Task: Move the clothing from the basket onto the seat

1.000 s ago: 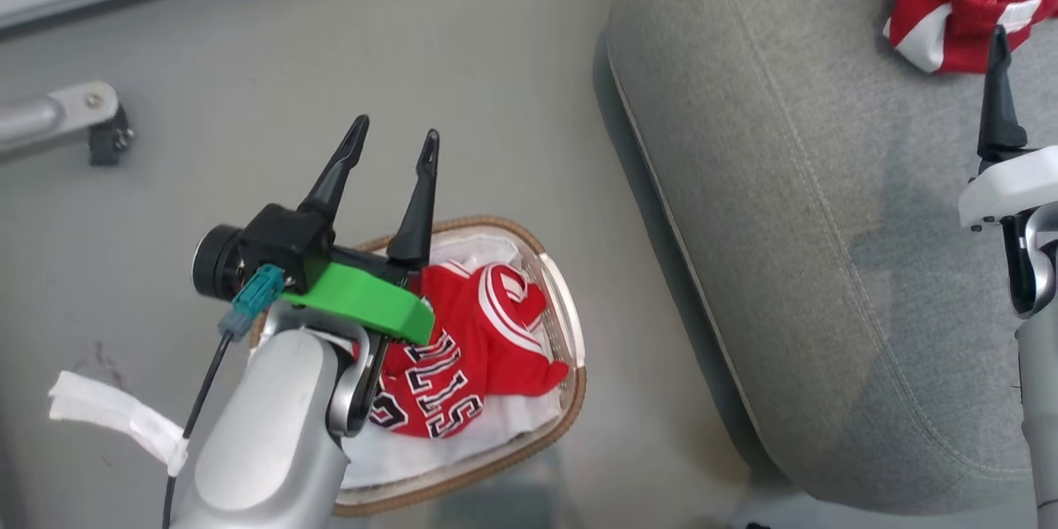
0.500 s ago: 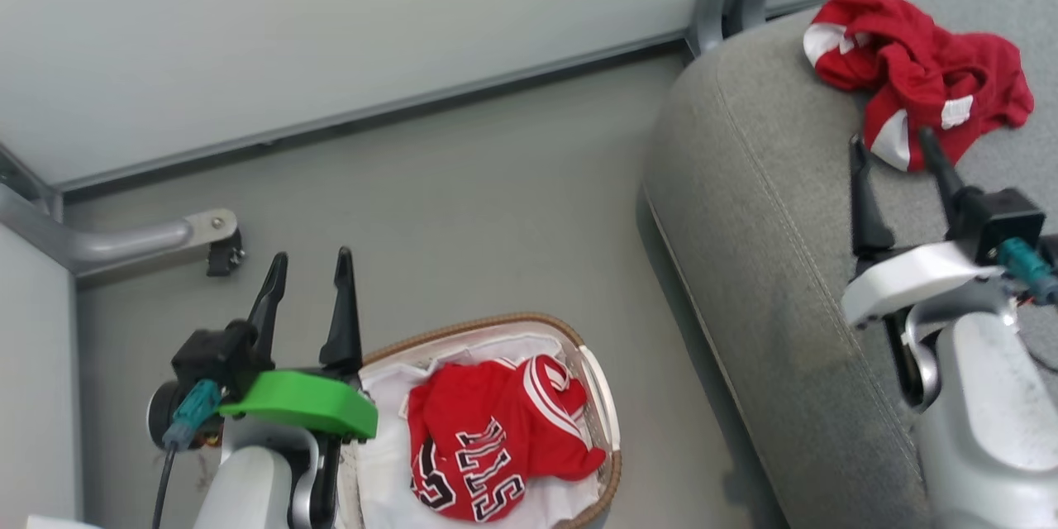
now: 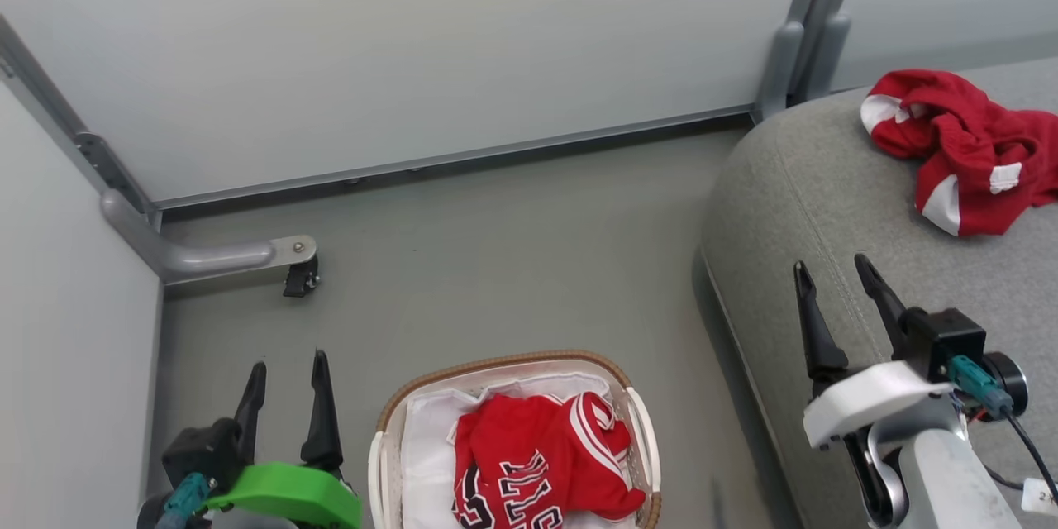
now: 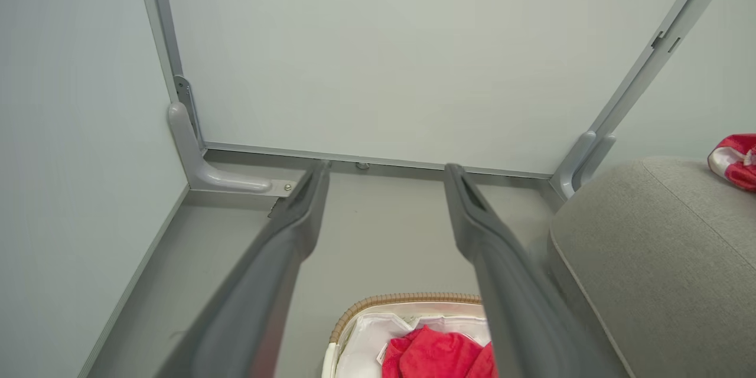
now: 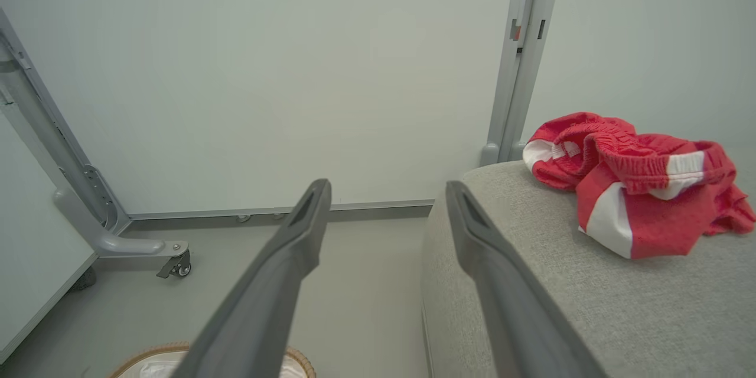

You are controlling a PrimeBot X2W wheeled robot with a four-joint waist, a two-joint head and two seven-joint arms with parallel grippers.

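Two empty grippers, jaws apart: left gripper (image 3: 288, 359) beside the oval slatted basket (image 3: 496, 362) holding a red jersey (image 3: 537, 463), right gripper (image 3: 830, 262) over the woven grey seat (image 3: 826, 198)'s rounded edge. Bare floor (image 3: 496, 248) beyond; crumpled red garment (image 3: 967, 149) atop the seat.

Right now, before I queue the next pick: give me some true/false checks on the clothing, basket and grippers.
1. The lettered red jersey lies in the basket. True.
2. The seat has no clothing on it. False: a red garment with white trim lies on it.
3. The left gripper is shut on the jersey. False: it is open and empty, over the floor beside the basket.
4. The right gripper is open and holds nothing. True.
5. The basket stands on the seat. False: it stands on the floor beside the seat.
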